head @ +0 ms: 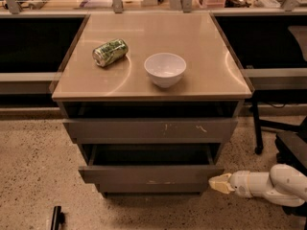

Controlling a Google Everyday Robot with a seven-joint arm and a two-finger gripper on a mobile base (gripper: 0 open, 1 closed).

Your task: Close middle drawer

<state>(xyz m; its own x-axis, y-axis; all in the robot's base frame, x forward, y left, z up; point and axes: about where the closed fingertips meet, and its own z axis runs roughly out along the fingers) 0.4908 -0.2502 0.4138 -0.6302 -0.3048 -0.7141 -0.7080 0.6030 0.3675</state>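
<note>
At far left, low on the speckled floor (33, 176): one small black object (56, 218), cut by the lower edge, kind not determinable; on the desk (206, 47), left part of its tan top: one green drinks can (110, 52), lying on its side, dented; just right of the can and apart from it: one white bowl (165, 69), upright; under the desk top, a stack of grey fronts; uppermost: top drawer front (120, 129), bearing whitish scratch marks right of centre, with a dark gap above it; below that: the middle drawer (151, 174), wide and shallow, plain handle-less front, standing pulled out toward the room further than the front above, its dark inside open to view from above, almost the cabinet's full width; beneath, set back: a narrower plain grey front (153, 188), mostly in shadow; right of the drawers, low down: the claw (217, 182), tan-tipped, on a white arm (268, 186) reaching in from the right edge; its two tips drawn together into one wedge, no gap showing, gripping nothing; the wedge points left at the right-hand end of the middle drawer's front, touching it or just off it, which I cannot settle from where I stand; far right: black chair (288, 147), base and part of the seat only, beside the desk and behind the arm.
</note>
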